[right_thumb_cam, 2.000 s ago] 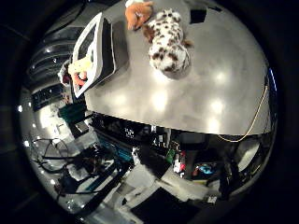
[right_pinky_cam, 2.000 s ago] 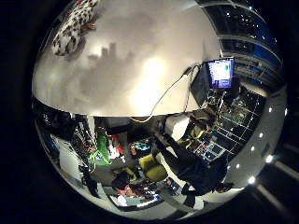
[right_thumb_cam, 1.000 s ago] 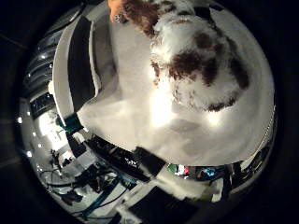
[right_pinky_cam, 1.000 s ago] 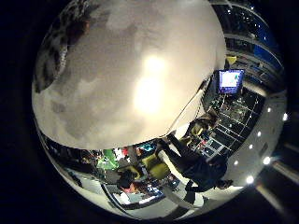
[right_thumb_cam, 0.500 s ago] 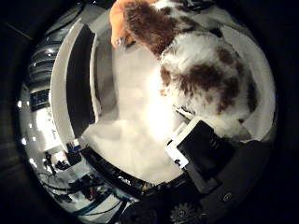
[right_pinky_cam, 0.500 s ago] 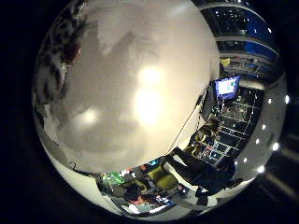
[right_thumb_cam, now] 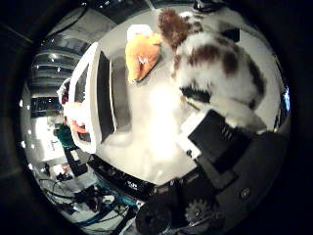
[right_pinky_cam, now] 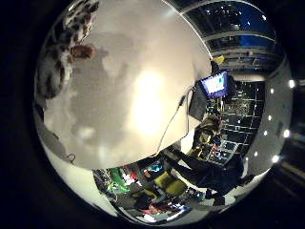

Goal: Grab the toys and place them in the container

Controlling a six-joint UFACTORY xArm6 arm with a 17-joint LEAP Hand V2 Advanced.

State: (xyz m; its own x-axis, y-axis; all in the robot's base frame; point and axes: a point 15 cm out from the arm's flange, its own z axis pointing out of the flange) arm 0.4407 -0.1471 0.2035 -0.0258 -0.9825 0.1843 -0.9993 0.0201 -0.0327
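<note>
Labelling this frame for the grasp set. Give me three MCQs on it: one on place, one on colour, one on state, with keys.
1. Where does the orange toy lie?
A. inside the container
B. on the table between the container and the spotted toy
C. on top of the spotted toy

2. What colours is the plush dog?
A. white with brown patches
B. plain green
C. black and yellow stripes

3. What is the state of the white container?
A. upside down on the table
B. held up by the hand
C. standing on the table, something orange already inside

Key:
1 B, it lies on the table top beside the container wall.
2 A, brown patches show on white fur.
3 C, its rim faces up and an orange shape shows within; the hand is by the dog.
</note>
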